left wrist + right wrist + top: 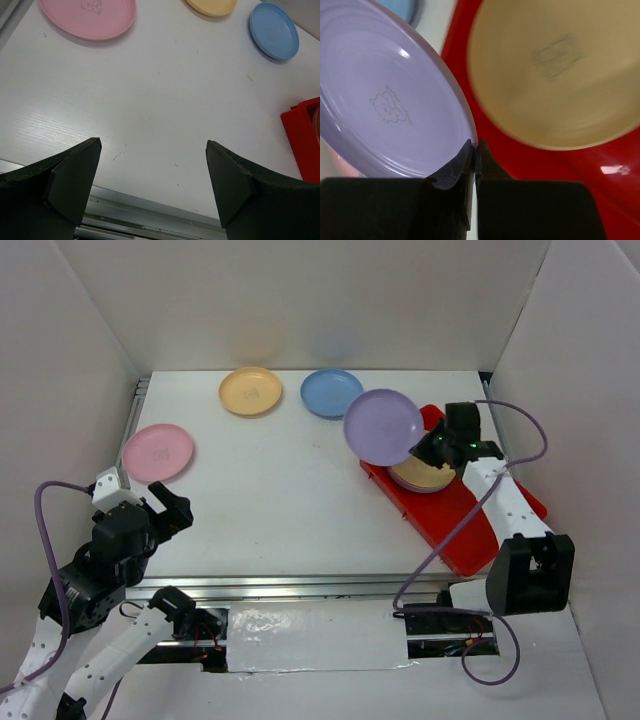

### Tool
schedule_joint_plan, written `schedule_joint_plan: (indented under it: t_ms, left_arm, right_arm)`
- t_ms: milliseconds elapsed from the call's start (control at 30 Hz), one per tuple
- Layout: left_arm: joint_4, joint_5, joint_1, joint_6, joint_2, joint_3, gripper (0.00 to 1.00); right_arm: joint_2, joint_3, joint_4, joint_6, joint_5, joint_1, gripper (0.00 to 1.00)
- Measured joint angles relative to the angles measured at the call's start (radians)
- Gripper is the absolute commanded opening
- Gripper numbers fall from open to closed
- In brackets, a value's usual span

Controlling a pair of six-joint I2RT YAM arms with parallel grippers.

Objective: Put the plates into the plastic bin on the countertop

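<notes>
Overhead, the right gripper (475, 150) is pinched tight on the rim of a lilac plate (384, 427), holding it tilted above the far end of the red bin (470, 540). Just beside it, a cream plate (420, 476) lies inside the bin. Three plates sit on the countertop (290, 500): pink (158, 452) at the left, yellow (250, 391) and blue (331, 392) along the far edge. Near the front-left corner, the left gripper (154, 144) hangs with its fingers spread wide, holding nothing.
</notes>
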Motion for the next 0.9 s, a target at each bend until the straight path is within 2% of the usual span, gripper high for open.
schedule_joint_plan:
  t_ms: [200, 400, 433, 467, 500, 533, 600, 733, 900]
  left_arm:
    - [0.007, 0.008, 0.0, 0.005, 0.0, 0.0, 0.99]
    - [0.012, 0.027, 0.0, 0.023, 0.019, 0.0, 0.99]
    - [0.015, 0.029, 0.0, 0.026, 0.024, 0.0, 0.99]
    - [0.016, 0.031, 0.0, 0.027, 0.029, 0.0, 0.99]
    - [0.018, 0.032, 0.0, 0.027, 0.032, 0.0, 0.99]
    - [0.02, 0.035, 0.0, 0.027, 0.035, 0.0, 0.99]
    - [0.024, 0.039, 0.0, 0.029, 0.039, 0.0, 0.99]
    - [0.036, 0.047, 0.0, 0.031, 0.06, 0.0, 0.99]
    - [0.059, 0.09, 0.004, -0.031, 0.202, 0.0, 0.99]
  right_arm:
    - [0.037, -0.026, -0.036, -0.04, 0.015, -0.301, 0.0]
    - [0.061, -0.051, -0.052, -0.05, 0.004, -0.395, 0.0]
    - [0.063, -0.051, -0.052, -0.053, -0.003, -0.402, 0.11]
    - [0.064, -0.051, -0.052, -0.053, -0.008, -0.406, 0.34]
    - [0.064, -0.051, -0.05, -0.05, -0.017, -0.409, 0.63]
    - [0.064, -0.051, -0.048, -0.046, -0.023, -0.41, 0.86]
    - [0.06, -0.051, -0.042, -0.054, -0.045, -0.41, 1.0]
    - [0.008, -0.051, -0.044, -0.059, -0.079, -0.383, 1.0]
    - [-0.189, -0.048, -0.061, -0.066, -0.08, -0.238, 1.0]
